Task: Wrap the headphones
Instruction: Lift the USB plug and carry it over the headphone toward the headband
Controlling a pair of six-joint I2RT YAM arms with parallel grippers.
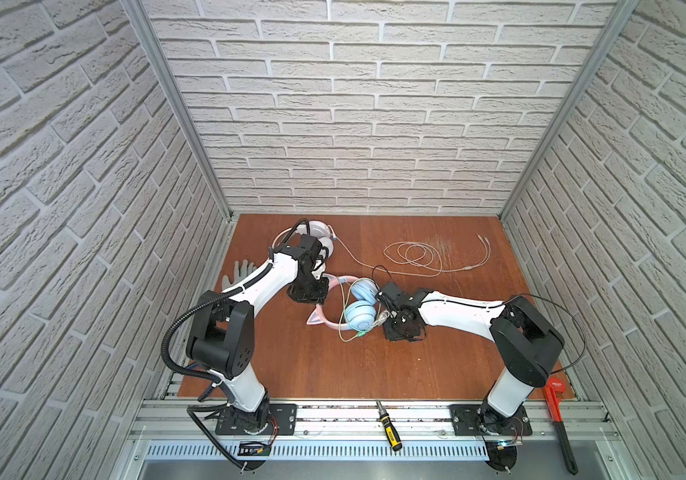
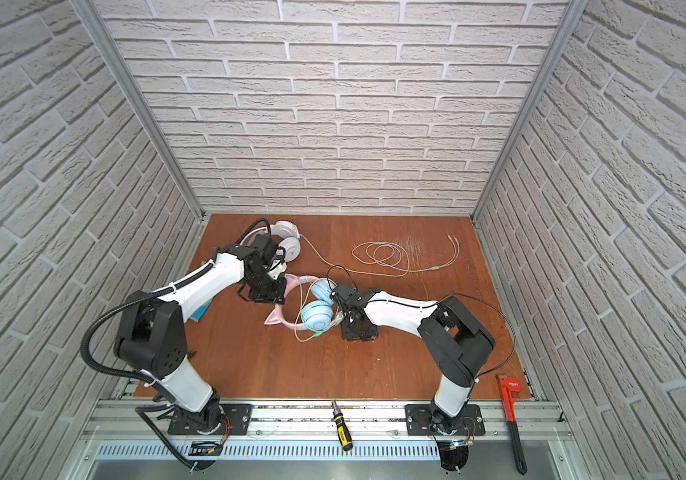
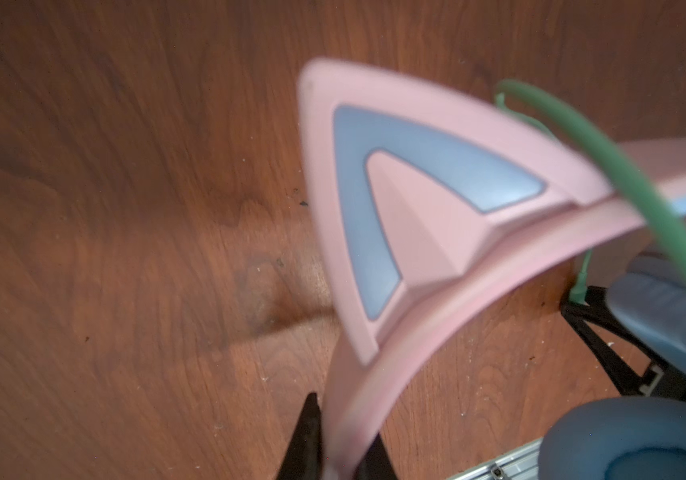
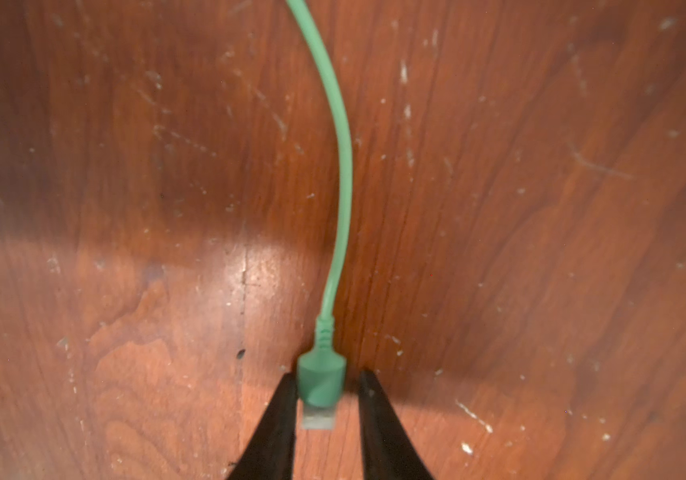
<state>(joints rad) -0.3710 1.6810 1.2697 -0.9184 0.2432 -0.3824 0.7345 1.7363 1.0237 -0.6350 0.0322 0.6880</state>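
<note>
Hiding part of the white headphones (image 1: pixel 319 229) near the desk's (image 1: pixel 374 365) back left corner, the left arm (image 1: pixel 258 282) also covers part of a grey glove (image 1: pixel 241 272) by the left edge. In both top views each gripper's tips are masked by its own body. The left wrist view is blurred and cuts off the pink headphones (image 1: pixel 360 315), yet it shows the left gripper (image 3: pixel 341 451) clamped on their band; they sit mid-desk. The right gripper (image 4: pixel 328 376) stands narrow around the green cable's (image 4: pixel 343 166) plug (image 4: pixel 319 384): one finger touches it, the other shows a sliver of gap. Count: two headphones; two cables, the white cable (image 1: pixel 416 257) looping toward the back right corner; one glove; one screwdriver (image 1: pixel 389 428) and one wrench (image 1: pixel 559 419) on the front rail (image 1: pixel 333 415).
</note>
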